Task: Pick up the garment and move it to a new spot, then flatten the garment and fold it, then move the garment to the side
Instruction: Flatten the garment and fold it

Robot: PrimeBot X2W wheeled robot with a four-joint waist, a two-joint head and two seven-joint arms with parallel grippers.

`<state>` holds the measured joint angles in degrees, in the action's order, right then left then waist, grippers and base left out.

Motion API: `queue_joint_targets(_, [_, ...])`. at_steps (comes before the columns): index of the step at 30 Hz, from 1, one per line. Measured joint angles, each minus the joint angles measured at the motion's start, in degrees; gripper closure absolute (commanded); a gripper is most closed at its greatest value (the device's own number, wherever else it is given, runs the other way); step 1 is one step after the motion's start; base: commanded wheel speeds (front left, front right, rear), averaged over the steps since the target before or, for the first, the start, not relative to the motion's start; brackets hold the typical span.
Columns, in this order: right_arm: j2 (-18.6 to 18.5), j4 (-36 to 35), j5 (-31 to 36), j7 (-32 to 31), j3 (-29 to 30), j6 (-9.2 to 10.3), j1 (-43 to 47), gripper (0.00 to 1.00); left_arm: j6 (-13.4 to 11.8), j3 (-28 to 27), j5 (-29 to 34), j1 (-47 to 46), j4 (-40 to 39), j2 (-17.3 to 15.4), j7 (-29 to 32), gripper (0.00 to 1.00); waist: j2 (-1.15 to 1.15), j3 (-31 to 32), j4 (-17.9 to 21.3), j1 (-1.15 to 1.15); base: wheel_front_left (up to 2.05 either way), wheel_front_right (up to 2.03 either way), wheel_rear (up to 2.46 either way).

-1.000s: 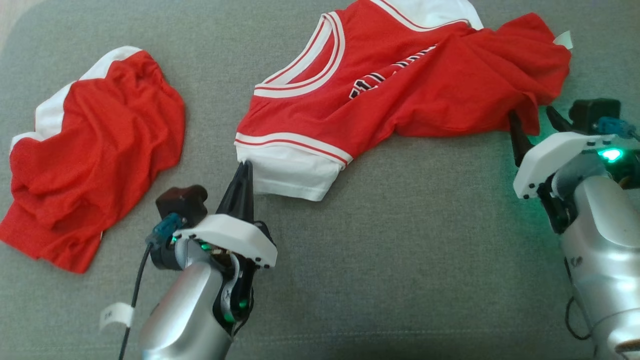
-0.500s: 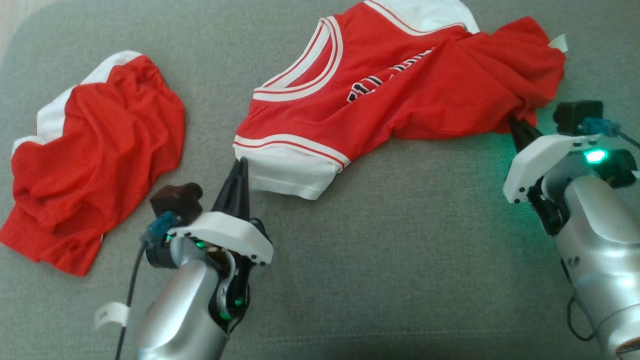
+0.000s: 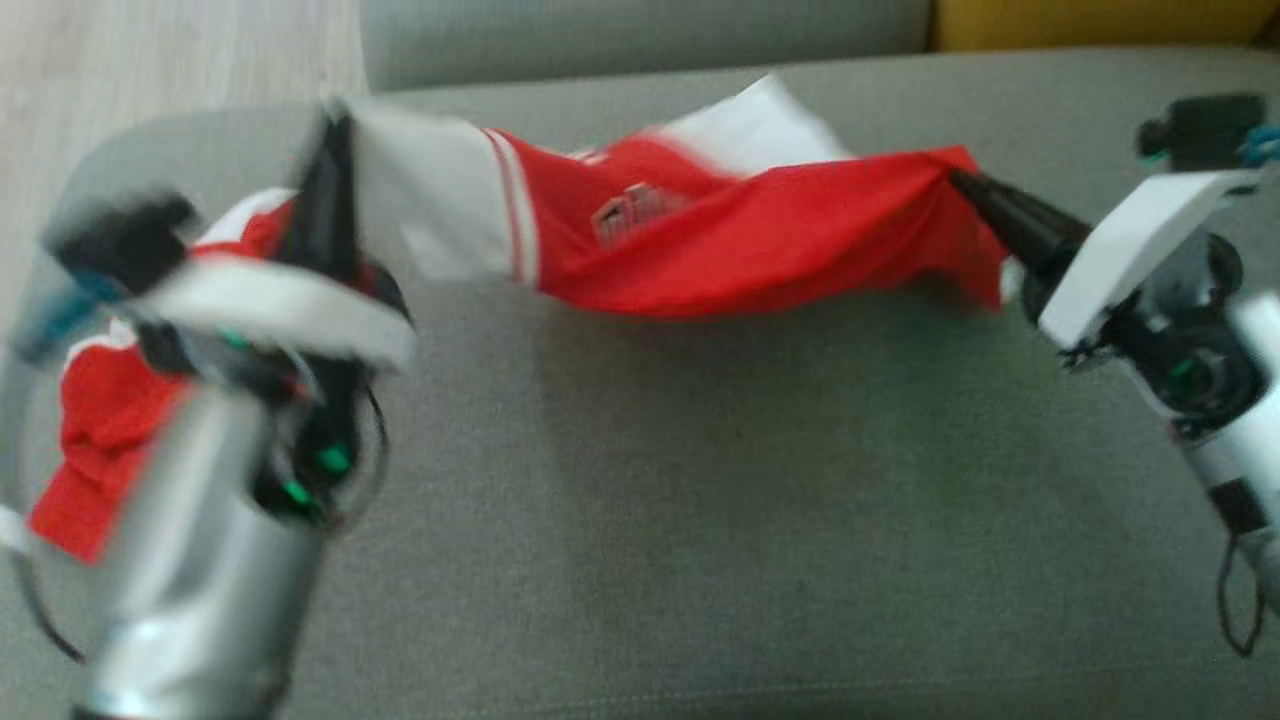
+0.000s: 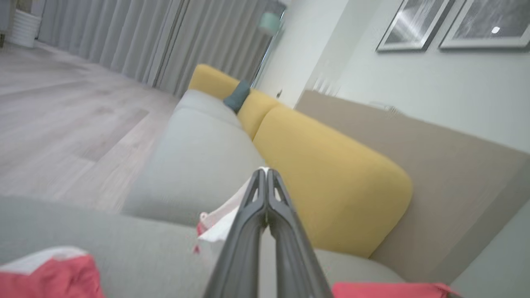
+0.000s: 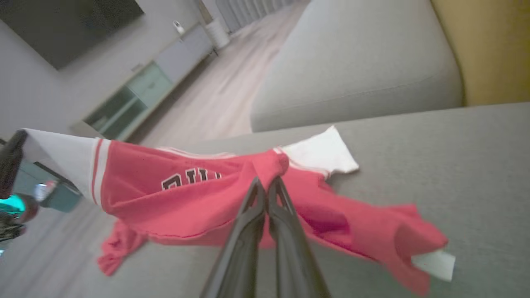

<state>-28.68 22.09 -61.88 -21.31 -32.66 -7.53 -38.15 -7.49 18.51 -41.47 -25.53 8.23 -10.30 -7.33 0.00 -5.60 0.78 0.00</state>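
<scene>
Jersey (image 3: 760,240) stretched between two claws (image 3: 335,140) (image 3: 955,180); one other garment (image 3: 100,440).

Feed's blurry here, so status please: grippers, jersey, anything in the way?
Both shut on the jersey: left gripper at its white sleeve, right gripper at its red end. Jersey strung between them, sagging. Second red garment beside left arm, apart.

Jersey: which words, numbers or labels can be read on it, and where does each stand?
"BUL": black letters on the jersey chest, right wrist view; a fold cuts them, so the reading is unsure.
Head view: the same letters are too blurred to read.
White tag on the jersey edge: nothing readable.
</scene>
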Motion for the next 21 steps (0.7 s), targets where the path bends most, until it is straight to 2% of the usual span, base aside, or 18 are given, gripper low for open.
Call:
queue_joint_targets(5, [-0.8,-4.4,-12.4,-4.4,3.6,0.0,-0.2,1.0,-0.8,-4.9,-5.3,-7.1,-4.2,-0.8,5.2,1.0,0.0,4.0,0.5,0.0,0.0,0.0,0.0])
queue_joint_targets(8, [-0.5,-4.2,-19.3,-8.6,6.0,0.0,-1.0,1.0,-2.2,-8.0,-8.9,-10.8,-4.9,-0.6,7.6,1.0,0.0,6.2,1.0,0.0,0.0,0.0,0.0])
queue_joint_targets(11, [0.8,-3.8,-24.3,-9.7,9.4,0.0,-3.3,1.0,-3.7,-10.3,-10.1,-14.4,-4.4,-0.8,8.3,1.0,0.0,7.9,1.5,0.0,0.0,0.0,0.0])
queue_joint_targets(15, [1.9,-1.0,-26.8,-10.1,11.4,0.0,-6.6,1.0,-4.7,-11.8,-11.3,-17.5,-2.0,-0.8,9.1,1.0,0.0,9.7,2.0,0.0,0.0,0.0,0.0])
queue_joint_targets(21, [3.5,3.2,-27.1,-8.4,12.6,0.0,-7.3,1.0,-4.7,-11.8,-11.8,-17.5,1.3,-0.5,9.9,1.0,0.0,11.9,2.7,0.0,0.0,0.0,0.0])
